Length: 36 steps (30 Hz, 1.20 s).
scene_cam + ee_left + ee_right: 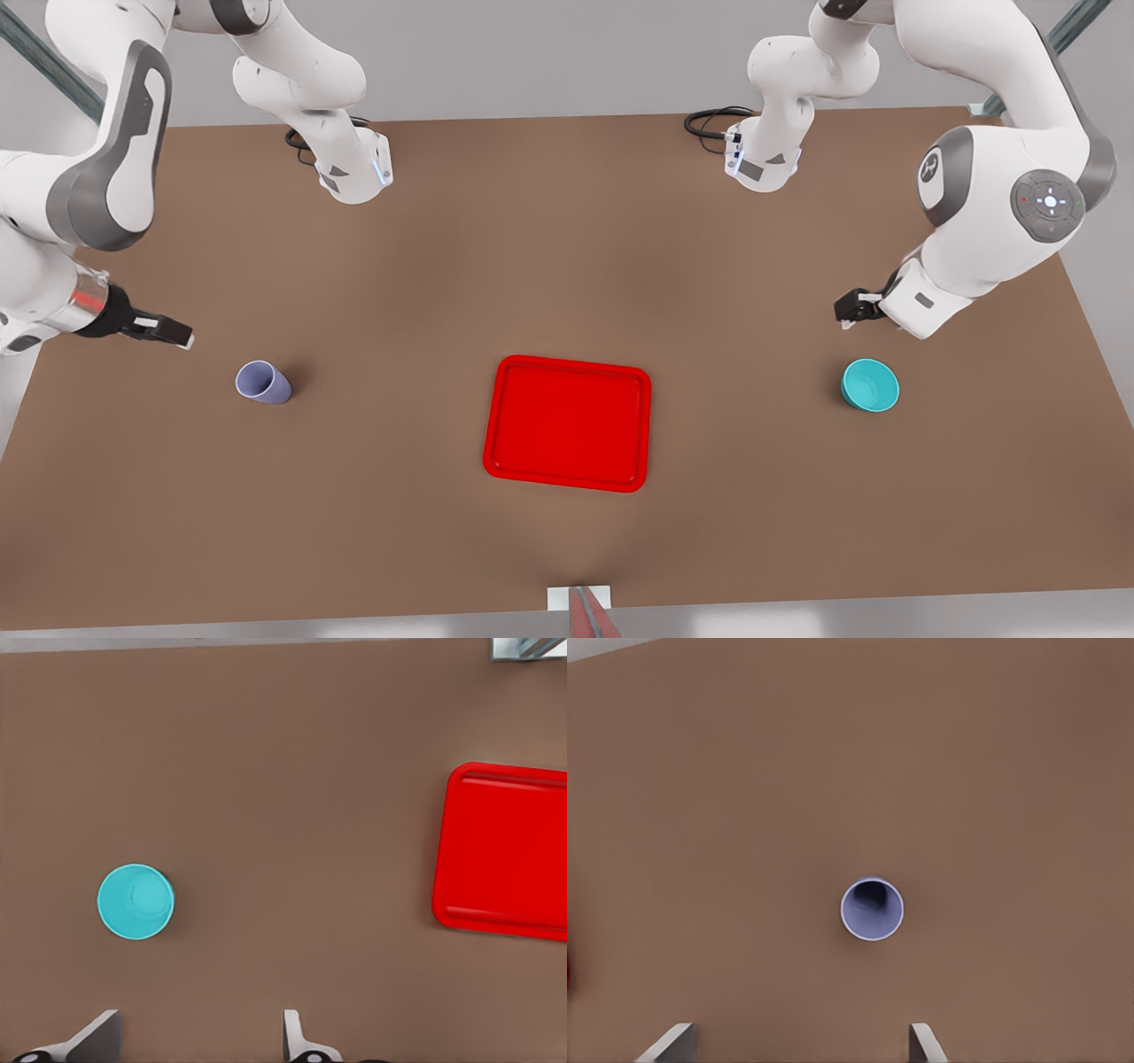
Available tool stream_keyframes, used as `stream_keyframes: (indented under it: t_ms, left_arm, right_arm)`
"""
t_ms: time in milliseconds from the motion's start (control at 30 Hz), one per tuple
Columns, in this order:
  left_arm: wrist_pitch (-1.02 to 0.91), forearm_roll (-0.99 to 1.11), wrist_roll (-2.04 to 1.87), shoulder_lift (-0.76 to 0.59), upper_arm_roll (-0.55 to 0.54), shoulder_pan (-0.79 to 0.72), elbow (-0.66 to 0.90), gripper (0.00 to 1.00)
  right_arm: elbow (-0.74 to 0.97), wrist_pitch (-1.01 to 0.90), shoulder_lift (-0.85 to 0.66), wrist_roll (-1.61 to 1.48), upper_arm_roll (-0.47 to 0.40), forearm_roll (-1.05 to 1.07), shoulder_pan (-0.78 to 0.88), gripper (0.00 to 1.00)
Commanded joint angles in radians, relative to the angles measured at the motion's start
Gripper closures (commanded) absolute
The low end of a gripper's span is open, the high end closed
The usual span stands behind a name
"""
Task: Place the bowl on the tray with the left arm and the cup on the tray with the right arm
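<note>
The turquoise bowl point(870, 385) stands upright on the brown table at the front view's right. My left gripper point(850, 310) hovers above the table a little behind it, open and holding nothing. In the left wrist view the bowl point(135, 902) lies ahead of the spread fingertips point(97, 1036), off to one side, with the red tray point(505, 850) farther off. The lavender cup point(262, 382) stands at the front view's left. My right gripper point(173, 335) hangs open up and to the left of it. The cup point(872, 908) sits ahead of that gripper's wide-apart fingers point(926, 1041). The tray point(567, 424) lies bare between them.
Both arm bases point(354, 173) point(764, 159) stand at the table's far edge with black cables beside them. A small white bracket point(580, 602) sits at the near edge. Bare brown tabletop point(567, 266) surrounds the tray.
</note>
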Motion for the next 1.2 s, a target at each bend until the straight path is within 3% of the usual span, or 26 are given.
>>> stream_keyframes:
  t_ms: [0,133,200,267,367,667,700,767,800,900,933,1167]
  left_arm:
    - [-0.001,0.006,0.000,0.001,0.000,0.002,0.000,0.00]
    - [-0.015,-0.005,0.012,0.148,0.069,0.063,-0.009,0.00]
    - [0.150,-0.174,0.225,0.261,0.069,0.247,-0.057,0.00]
    - [0.316,-0.201,0.285,0.334,0.069,0.299,-0.114,0.00]
    - [0.463,-0.229,0.416,0.371,0.069,0.314,-0.229,0.00]
    - [0.519,-0.253,0.471,0.475,0.069,0.353,-0.241,0.00]
    - [0.520,-0.253,0.471,0.479,0.069,0.353,-0.241,0.09]
    - [0.519,-0.252,0.474,0.482,0.069,0.353,-0.249,0.45]
    - [0.519,-0.250,0.476,0.482,0.068,0.353,-0.249,0.55]
    - [0.537,-0.252,0.476,0.482,0.063,0.351,-0.247,0.68]
    - [0.545,-0.253,0.476,0.482,0.061,0.353,-0.247,0.77]
    - [0.579,-0.252,0.472,0.502,0.060,0.351,-0.246,0.79]
  right_arm:
    - [0.000,-0.002,0.000,0.001,0.000,0.000,-0.004,0.00]
    - [0.002,0.003,0.000,0.002,0.001,0.001,-0.002,0.00]
    - [0.000,0.003,-0.001,-0.012,0.001,0.020,-0.002,0.00]
    - [0.002,-0.002,0.014,0.002,0.005,0.021,0.005,0.00]
    - [0.034,-0.011,0.078,-0.010,0.008,0.021,0.005,0.00]
    - [0.034,-0.007,0.072,-0.071,0.011,0.021,0.008,0.00]
    - [0.031,-0.007,0.072,-0.073,0.011,0.021,0.007,0.00]
    - [0.031,0.000,0.074,-0.133,0.011,0.023,0.007,0.00]
    - [0.031,-0.002,0.074,-0.133,0.012,0.023,0.007,0.00]
    - [0.034,-0.002,0.075,-0.133,0.012,0.024,0.007,0.00]
    - [0.034,-0.002,0.075,-0.134,0.012,0.024,0.007,0.00]
    - [0.034,-0.004,0.077,-0.136,0.011,0.024,0.007,0.00]
